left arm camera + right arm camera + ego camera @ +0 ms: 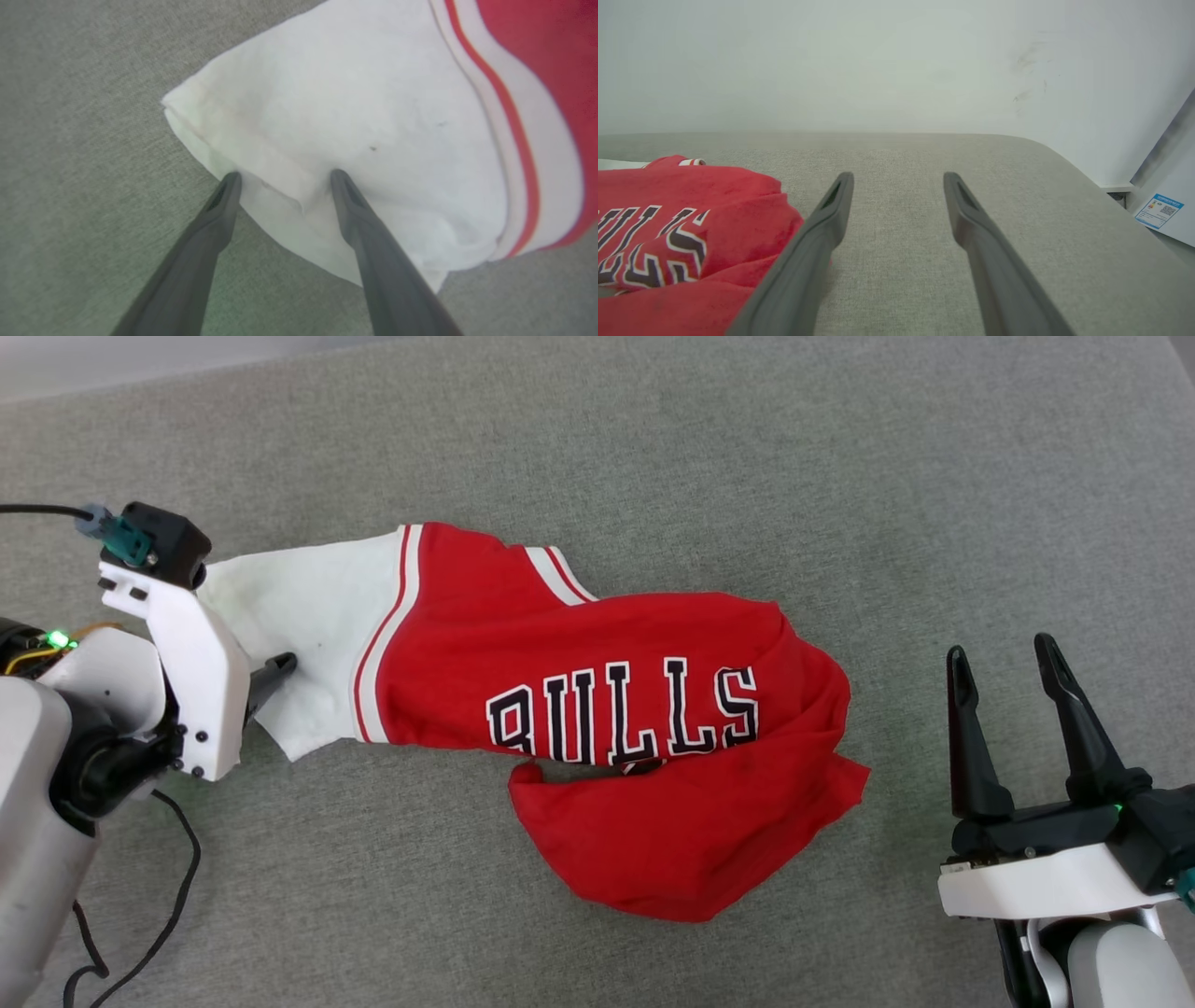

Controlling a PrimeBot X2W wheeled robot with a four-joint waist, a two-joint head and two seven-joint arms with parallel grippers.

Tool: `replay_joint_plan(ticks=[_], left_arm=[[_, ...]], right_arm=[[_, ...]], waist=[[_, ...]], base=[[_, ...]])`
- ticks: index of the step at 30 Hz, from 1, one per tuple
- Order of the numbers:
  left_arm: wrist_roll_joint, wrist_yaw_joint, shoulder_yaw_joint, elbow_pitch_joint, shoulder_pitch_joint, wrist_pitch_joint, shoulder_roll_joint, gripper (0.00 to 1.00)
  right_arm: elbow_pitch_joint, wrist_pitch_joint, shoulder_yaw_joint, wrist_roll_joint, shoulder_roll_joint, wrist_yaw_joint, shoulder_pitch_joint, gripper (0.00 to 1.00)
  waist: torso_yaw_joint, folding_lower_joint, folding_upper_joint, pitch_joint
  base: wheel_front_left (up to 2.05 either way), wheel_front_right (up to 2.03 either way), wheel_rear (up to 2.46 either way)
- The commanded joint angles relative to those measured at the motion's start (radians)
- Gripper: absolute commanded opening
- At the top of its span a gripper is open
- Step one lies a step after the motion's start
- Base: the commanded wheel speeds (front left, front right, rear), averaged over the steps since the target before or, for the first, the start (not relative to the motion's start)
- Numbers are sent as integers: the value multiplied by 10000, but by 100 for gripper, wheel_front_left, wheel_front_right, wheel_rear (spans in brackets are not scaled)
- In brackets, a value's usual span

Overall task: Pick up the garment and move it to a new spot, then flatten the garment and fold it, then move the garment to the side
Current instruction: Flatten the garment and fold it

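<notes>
**My Pincers Were Open and the Shirt Was Not Flat Yet**

My left pincer (285,173) was open wide and held nothing. One tip sat on the white sleeve (350,93) of the garment (653,635). The other tip sat just off the sleeve's edge, on the grey top (840,476). My right pincer (1001,649) was open wide too, with nothing in it. It stood near the shirt's right side, not touching it.

The garment lay in the middle of the grey top, all bunched up. Its bottom part was flopped over under the word BULLS. So I think the flattening was not done, and the folding and the move to the side were left too. I could not tell if this was its new spot.

There was lots of bare grey room past the shirt and to its right. The far edge met a white wall (878,60), and the right corner was round. I think there was more room to slide sideways than toward the wall.
</notes>
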Motion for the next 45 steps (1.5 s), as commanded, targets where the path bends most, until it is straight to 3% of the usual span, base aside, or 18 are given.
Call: replay_joint_plan(ticks=[1,2,3,5,8,13,22,34,35,36,38,45], left_arm=[[-58,-14,-194,152,86,133,-89,100],[-83,-16,-320,177,190,220,-107,100],[-172,-16,-448,216,304,331,-137,71],[-288,-21,-696,142,442,452,-160,0],[-357,-18,-733,26,355,131,-145,0],[-160,140,-56,-104,104,-1397,-141,0],[46,1021,1080,-672,1193,-3967,-23,0],[-224,2094,1397,-1140,4454,-5069,-79,0],[-214,2075,1294,-1113,4631,-5124,-172,13],[-214,2056,1230,-1099,4762,-5222,-286,36],[-82,2091,1146,-1129,4841,-5519,-441,100],[755,1819,1007,-1415,4551,-7686,-1011,100]], right_arm=[[-35,-17,7,41,-8,-7,-166,100],[-39,-17,6,38,-8,-7,-189,100],[-43,-17,7,17,-8,-7,-203,100],[-38,-17,2,-50,-8,-7,-213,100],[-31,-17,-14,-139,-8,-7,-322,100],[49,-17,-112,-283,-10,-7,-297,100],[196,-17,-286,-572,-8,-7,72,100],[413,-17,-247,-738,-10,-7,445,100],[436,-18,-237,-735,-12,-7,476,100],[457,-18,-225,-760,-10,-7,504,100],[508,-18,-243,-771,-10,-7,538,100],[574,-17,-326,-825,-10,-7,680,100]], waist=[[-14,-1,-1,106],[1,-1,-1,147],[22,-1,-1,182],[84,-1,-1,243],[233,-1,-1,285],[599,-1,-1,7],[1577,-1,-1,-1120],[2478,-1,-1,-2017],[2520,-1,-1,-2050],[2563,-1,-1,-2090],[2640,-1,-1,-2177],[2872,-1,-1,-2480]], base=[[0,0,0],[0,0,0],[0,0,0],[0,0,0],[0,0,0],[0,0,0],[0,0,0],[0,0,0],[0,0,0],[0,0,0],[0,0,0],[0,0,0]])
